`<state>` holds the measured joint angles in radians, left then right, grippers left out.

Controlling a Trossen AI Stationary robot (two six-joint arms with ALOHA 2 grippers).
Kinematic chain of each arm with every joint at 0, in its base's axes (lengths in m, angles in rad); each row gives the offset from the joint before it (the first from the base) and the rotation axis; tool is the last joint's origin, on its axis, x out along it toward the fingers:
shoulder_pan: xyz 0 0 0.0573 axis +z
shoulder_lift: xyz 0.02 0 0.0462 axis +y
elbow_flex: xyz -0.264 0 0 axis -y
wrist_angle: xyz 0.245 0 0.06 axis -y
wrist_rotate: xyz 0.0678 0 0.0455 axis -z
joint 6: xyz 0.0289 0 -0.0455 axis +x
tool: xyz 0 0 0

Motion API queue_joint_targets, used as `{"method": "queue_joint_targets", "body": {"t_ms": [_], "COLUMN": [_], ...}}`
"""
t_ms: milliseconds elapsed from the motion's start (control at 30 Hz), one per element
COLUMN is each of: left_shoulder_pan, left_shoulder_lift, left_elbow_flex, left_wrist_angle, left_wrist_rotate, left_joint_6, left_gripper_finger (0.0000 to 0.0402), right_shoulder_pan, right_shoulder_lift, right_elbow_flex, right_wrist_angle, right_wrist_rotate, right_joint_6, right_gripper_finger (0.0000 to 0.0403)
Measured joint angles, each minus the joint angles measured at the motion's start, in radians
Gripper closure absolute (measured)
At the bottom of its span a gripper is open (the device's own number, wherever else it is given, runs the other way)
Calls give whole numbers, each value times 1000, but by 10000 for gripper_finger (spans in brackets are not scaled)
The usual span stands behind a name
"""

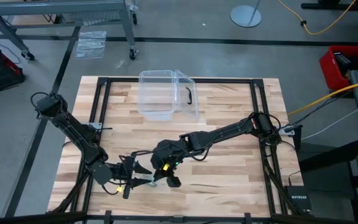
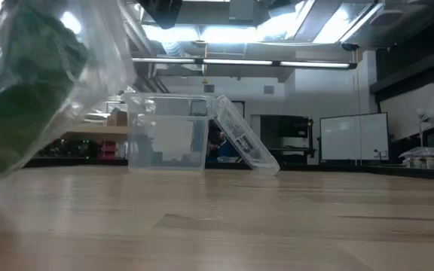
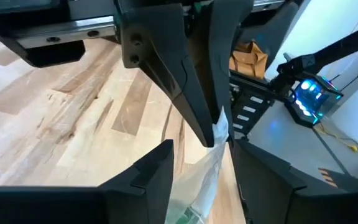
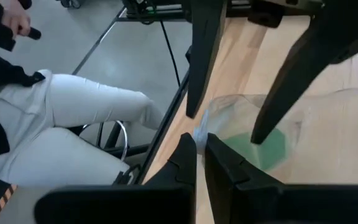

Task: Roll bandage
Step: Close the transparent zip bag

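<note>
Now, stage: both arms are meeting at the near edge of the tabletop [image 1: 229, 168], working on the bagged bandage rather than rolling yet.
Bandage [image 4: 267, 148]: it is sitting as a green mass inside the clear wrapper [image 4: 229, 115], held up above the wood between the two end effectors; the low view is showing it green through the plastic, close to that camera.
Right end effector [image 4: 199, 155]: its fingers are pressed together and pinching an edge of the wrapper, judging by the wrist view, probably to be anchoring the plastic so the cloth can be drawn out.
Left end effector [image 3: 201, 162]: its fingers are standing spread, straddling the wrapper's bunched end without clamping it, likely readying for a fresh bite.
Reason for the pairing: one side seems to be holding the wrapper taut while the other seeks the opening.
Box [image 1: 166, 93]: it is standing well apart toward the far side, lid tipped open, out of the working area.
Person [image 4: 61, 124]: someone is sitting just beyond the table's edge, legs in light trousers showing.
Progress: early, I judge, as the bandage is not yet out of its wrapper.
</note>
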<state>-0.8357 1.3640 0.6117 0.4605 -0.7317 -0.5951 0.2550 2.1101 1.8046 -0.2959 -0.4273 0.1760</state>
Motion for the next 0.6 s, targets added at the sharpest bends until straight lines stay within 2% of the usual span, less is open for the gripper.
{"method": "queue_joint_targets", "body": {"t_ms": [167, 333, 433, 567, 600], "left_shoulder_pan": [0, 0, 0, 5, 7], "left_shoulder_lift": [0, 0, 0, 0, 0], "left_elbow_flex": [0, 0, 0, 0, 0], "left_wrist_angle": [-19, -50, -66, -63, -57], "left_wrist_rotate": [19, 20, 20, 20, 12], "left_joint_6": [0, 0, 0, 14, 20], "left_gripper_finger": [240, 267, 305, 382, 391], "right_shoulder_pan": [0, 0, 0, 0, 0], "right_shoulder_lift": [0, 0, 0, 0, 0], "right_elbow_flex": [0, 0, 0, 0, 0], "right_wrist_angle": [4, 9, 9, 9, 9], "right_wrist_rotate": [24, 24, 24, 34, 38], "right_joint_6": [2, 3, 3, 8, 9], "right_gripper_finger": [386, 386, 386, 386, 386]}}
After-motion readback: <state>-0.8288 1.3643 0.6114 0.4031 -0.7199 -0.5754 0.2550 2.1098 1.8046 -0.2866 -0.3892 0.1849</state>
